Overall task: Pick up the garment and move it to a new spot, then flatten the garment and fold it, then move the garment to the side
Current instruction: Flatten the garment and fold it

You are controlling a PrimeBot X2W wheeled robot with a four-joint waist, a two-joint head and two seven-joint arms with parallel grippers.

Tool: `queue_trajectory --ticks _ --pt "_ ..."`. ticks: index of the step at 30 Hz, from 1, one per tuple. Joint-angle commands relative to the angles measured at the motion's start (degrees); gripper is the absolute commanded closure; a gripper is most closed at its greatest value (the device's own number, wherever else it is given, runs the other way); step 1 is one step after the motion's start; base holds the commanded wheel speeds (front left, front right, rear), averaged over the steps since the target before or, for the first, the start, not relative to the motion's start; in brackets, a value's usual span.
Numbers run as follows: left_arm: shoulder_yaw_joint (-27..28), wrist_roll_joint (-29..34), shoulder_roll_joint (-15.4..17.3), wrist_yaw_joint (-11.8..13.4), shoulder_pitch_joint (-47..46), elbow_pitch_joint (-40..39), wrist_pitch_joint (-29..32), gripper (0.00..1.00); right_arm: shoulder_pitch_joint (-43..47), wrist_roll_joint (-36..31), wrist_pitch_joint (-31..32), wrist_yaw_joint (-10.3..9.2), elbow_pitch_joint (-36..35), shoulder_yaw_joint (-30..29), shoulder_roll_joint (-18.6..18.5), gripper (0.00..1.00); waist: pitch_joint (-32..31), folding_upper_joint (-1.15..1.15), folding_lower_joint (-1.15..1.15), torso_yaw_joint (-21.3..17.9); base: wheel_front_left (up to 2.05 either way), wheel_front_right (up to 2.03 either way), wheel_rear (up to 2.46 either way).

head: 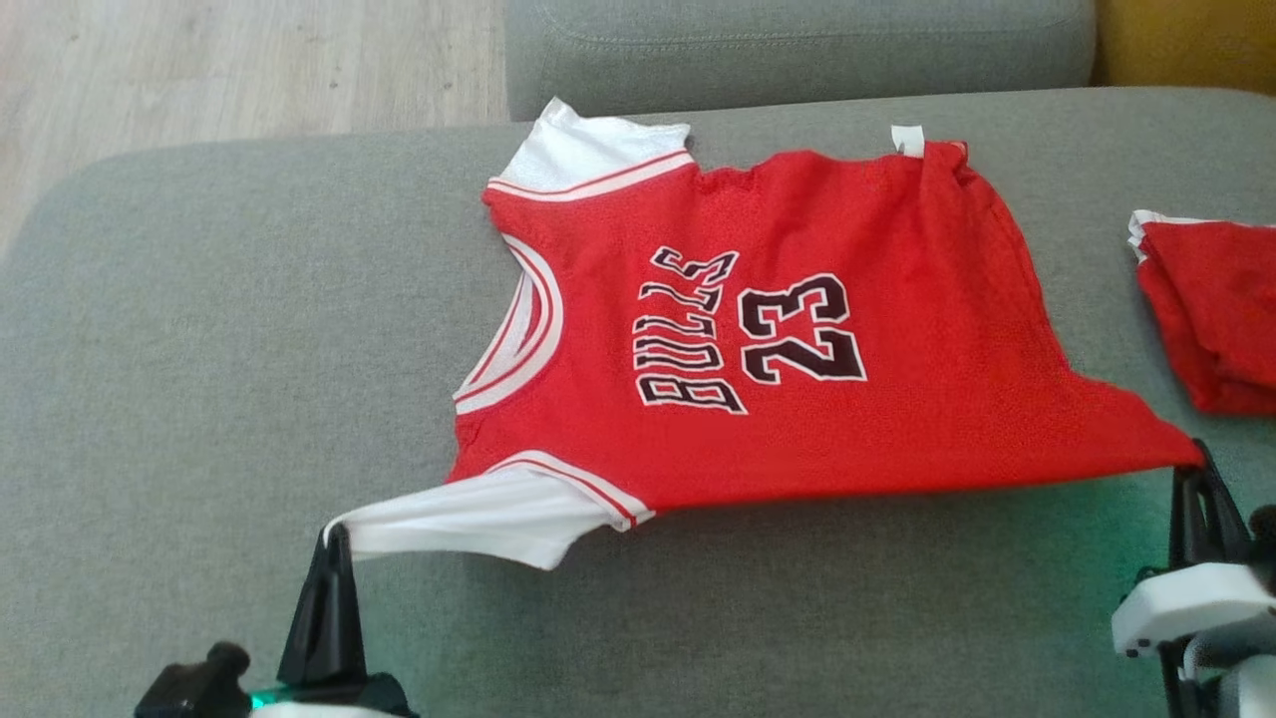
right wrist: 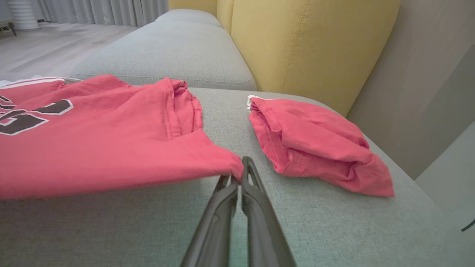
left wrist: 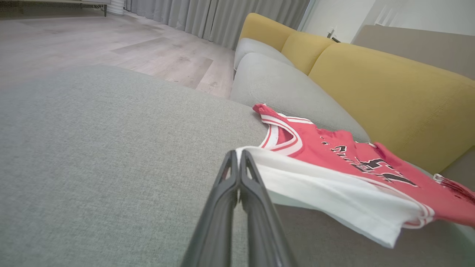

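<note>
Tightly closed, left claw and right claw pinch the red jersey (printed BULLS 23).

Grey sofa with yellow back cushions; pale wood floor beyond the sofa, grey curtains farther back.

The head view looks steeply down on the grey sofa seat, with the red jersey central. The left wrist view sits low and close behind the white sleeve, facing along the seat toward the yellow back cushions. The right wrist view, equally low at the hem corner, also takes in a folded red garment, probably the one at the head view's right edge.
</note>
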Motion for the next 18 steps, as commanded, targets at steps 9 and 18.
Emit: queue_trajectory --ticks 9,18 --pt "0.81 -0.17 -1.65 0.81 -13.94 3.43 1.26 1.0 -5.49 -0.14 3.78 -0.05 -0.51 -0.85 0.58 1.0 3.63 0.0 0.01 -0.26 0.0 0.0 0.0" --pt "-1.27 0.28 -3.32 -1.39 -28.27 13.56 0.14 1.0 -16.75 -3.31 1.3 -0.05 8.82 -0.63 0.75 1.0 9.28 0.0 0.01 0.01 0.0 0.0 0.0"
